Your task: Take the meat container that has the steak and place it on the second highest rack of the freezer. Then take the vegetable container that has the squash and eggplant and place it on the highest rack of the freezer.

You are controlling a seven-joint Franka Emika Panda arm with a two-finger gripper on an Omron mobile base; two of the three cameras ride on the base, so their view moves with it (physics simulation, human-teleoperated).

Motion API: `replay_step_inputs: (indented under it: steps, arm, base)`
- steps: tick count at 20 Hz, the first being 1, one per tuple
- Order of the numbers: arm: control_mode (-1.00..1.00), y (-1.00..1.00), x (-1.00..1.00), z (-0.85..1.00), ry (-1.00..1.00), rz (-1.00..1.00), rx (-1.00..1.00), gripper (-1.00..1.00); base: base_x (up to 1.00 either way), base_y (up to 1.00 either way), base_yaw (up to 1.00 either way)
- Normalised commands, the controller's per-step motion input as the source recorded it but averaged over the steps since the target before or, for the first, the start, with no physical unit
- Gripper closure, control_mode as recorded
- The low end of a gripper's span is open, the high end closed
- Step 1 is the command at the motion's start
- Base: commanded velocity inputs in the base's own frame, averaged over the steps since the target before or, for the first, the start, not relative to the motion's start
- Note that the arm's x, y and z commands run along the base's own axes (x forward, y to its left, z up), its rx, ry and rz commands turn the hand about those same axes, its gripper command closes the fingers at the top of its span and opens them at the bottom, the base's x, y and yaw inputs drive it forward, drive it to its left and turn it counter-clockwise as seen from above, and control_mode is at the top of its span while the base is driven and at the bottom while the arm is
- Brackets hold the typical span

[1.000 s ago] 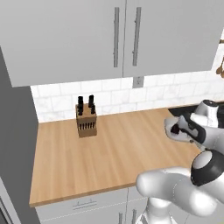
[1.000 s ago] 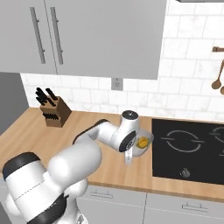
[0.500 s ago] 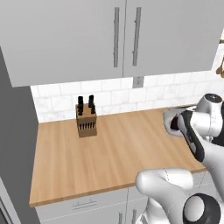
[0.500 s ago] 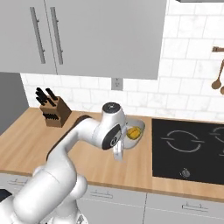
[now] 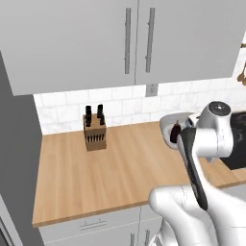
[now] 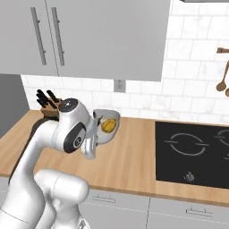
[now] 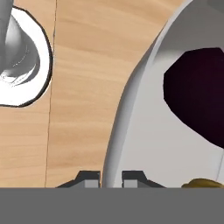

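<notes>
My gripper (image 7: 111,177) is shut on the rim of the vegetable container (image 7: 144,131), a pale grey bowl, one fingertip (image 7: 89,177) outside the wall and the other inside. The dark purple eggplant (image 7: 197,100) lies in it, and the yellow squash (image 7: 203,183) peeks in at the bottom edge. In the right base view the container (image 6: 100,136) hangs above the wooden counter (image 6: 134,156), tipped so that the squash (image 6: 107,126) shows. In the left base view the container (image 5: 168,126) sits beside my forearm. The meat container, the steak and the freezer racks are out of view.
A knife block (image 5: 94,130) stands at the back of the counter. A black cooktop (image 6: 192,150) lies to the right. Grey wall cabinets (image 5: 129,43) hang overhead, and wooden utensils (image 6: 222,80) hang on the tiled wall. A tall grey panel (image 5: 14,168) bounds the counter's left end.
The arm has swung to the left and carried the vegetable container away from the cooktop's edge, toward the middle of the counter. The knife block stays put.
</notes>
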Motion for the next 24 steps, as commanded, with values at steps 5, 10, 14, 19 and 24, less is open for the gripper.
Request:
replay_step_inputs:
  steps: [5, 10, 14, 19, 24]
  arm:
    - [-1.00, 0.58, -0.65, 0.43, -0.06, 0.11, 0.00, 1.00]
    - [-1.00, 0.29, -0.53, 0.63, 0.01, 0.14, 0.04, 1.00]
    - [-1.00, 0.10, -0.55, 0.54, 0.01, 0.10, 0.05, 1.00]
    - [-1.00, 0.00, -0.56, -0.18, -0.26, 0.05, 0.00, 1.00]
    - [-1.00, 0.00, -0.07, -0.17, -0.15, 0.00, 0.00, 1.00]
  base:
    - [0.00, 0.00, 0.00]
    - [0.00, 0.00, 0.00]
    - [0.00, 0.00, 0.00]
    - [0.00, 0.00, 0.00]
    - [0.00, 0.00, 0.00]
